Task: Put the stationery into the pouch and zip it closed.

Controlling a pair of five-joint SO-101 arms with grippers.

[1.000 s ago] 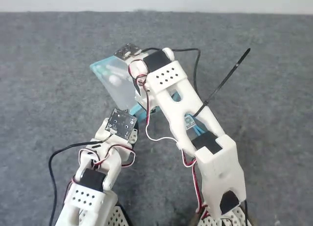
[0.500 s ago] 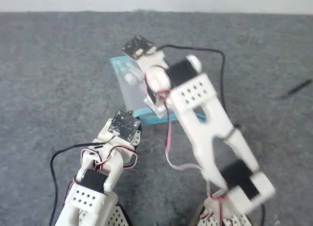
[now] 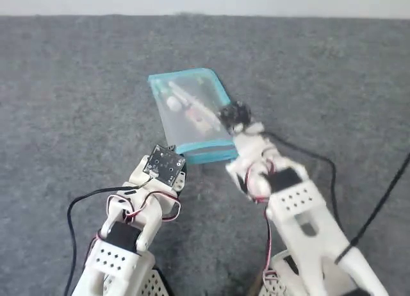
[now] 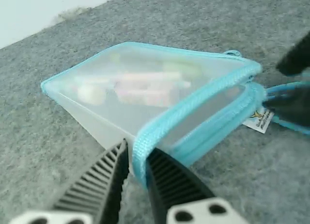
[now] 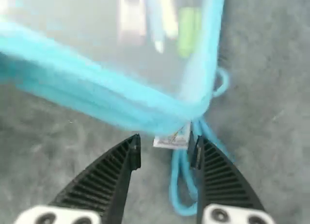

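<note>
The pouch [image 3: 168, 120] is lying flat on the grey surface [image 3: 77, 84], with the stationery [image 4: 140, 86] showing through its translucent wall. The left end effector [image 4: 136, 153] is pinching the teal zip edge [image 4: 193, 105] at one corner, jaws narrow around the fabric. The right end effector [image 5: 164, 140] is hanging with jaws partly open over the far end of that edge, where the tag [image 5: 170, 139] and the teal pull cord [image 5: 180, 185] are lying.

Judgement: the pouch is looking light, soft and slick-walled, so the stitched zip band is offering the firmest hold. The cord is looking thin and limp, so gripping it close to the pouch is seeming best.
</note>
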